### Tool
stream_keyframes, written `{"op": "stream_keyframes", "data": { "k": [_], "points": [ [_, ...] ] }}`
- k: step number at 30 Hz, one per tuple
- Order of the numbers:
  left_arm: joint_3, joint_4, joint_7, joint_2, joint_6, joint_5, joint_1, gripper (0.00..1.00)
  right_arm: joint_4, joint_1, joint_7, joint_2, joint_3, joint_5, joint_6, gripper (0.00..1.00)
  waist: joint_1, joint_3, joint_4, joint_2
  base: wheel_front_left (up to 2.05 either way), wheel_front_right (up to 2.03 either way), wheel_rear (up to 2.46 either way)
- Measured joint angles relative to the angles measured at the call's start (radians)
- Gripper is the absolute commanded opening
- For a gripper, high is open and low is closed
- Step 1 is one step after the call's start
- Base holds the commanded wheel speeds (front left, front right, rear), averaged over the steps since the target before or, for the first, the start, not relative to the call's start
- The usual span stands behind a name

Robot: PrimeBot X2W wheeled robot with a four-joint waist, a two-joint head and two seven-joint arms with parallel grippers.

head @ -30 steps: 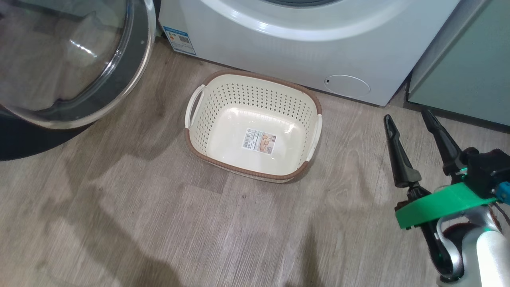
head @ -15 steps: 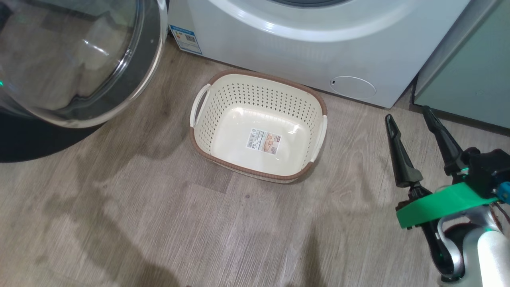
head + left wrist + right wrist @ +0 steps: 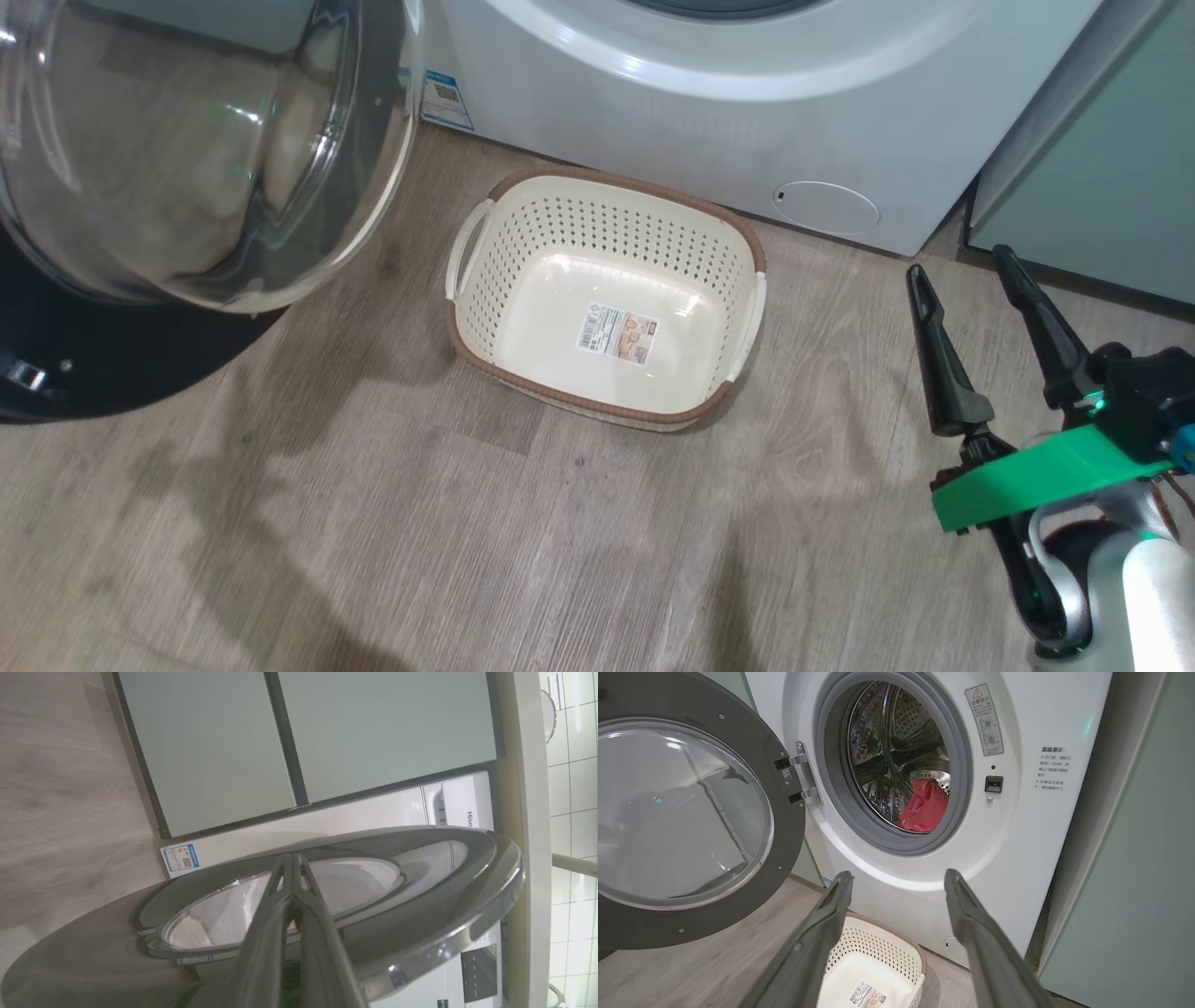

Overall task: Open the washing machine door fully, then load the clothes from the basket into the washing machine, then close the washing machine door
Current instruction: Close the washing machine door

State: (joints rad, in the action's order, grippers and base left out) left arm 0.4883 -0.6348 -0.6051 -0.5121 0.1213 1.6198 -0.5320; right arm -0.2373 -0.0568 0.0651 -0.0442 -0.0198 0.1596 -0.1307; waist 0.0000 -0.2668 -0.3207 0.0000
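The washing machine [image 3: 700,131] fills the top of the head view, and its door [image 3: 187,159] stands swung out at the upper left. In the right wrist view the door [image 3: 784,826] hangs open on its hinge left of the drum, where the red clothes [image 3: 924,805] lie. The cream basket [image 3: 579,224] sits empty on the floor before the machine. My left gripper [image 3: 292,856] is shut with nothing in it, its fingers lying against the door's glossy outer face [image 3: 420,896]. My right gripper [image 3: 962,263] hangs open at the lower right, apart from the basket [image 3: 878,952].
Pale green cabinets [image 3: 1092,149] stand close on the machine's right and more of them [image 3: 210,742] on its other side. The wood floor [image 3: 467,523] runs in front of the basket.
The door has swung toward the machine, its rim moving right in the head view. The camera shifted slightly. My right gripper stayed open and in place.
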Motion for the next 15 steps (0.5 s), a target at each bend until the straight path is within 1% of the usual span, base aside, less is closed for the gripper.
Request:
{"op": "stream_keyframes", "data": {
  "k": [7,10,15],
  "points": [
    [-0.002,0.078,-0.114,0.002,-0.003,0.048,0.060,0.00,0.006,0.000,-0.014,0.000,-0.002,0.010,0.000,1.00,0.0000,0.005,0.009,0.0000,0.00,0.00,0.00],
    [-0.002,0.124,-0.154,0.002,-0.017,0.067,0.084,0.00,0.012,0.000,-0.022,0.000,-0.003,0.018,0.000,1.00,0.0000,0.005,0.015,0.0000,0.00,0.00,0.00],
    [0.000,0.225,-0.203,0.025,-0.026,0.102,0.144,0.00,0.032,-0.009,-0.042,0.000,-0.004,0.035,0.000,1.00,0.0000,0.012,0.033,0.0000,0.00,0.00,0.00]
  ]
}}
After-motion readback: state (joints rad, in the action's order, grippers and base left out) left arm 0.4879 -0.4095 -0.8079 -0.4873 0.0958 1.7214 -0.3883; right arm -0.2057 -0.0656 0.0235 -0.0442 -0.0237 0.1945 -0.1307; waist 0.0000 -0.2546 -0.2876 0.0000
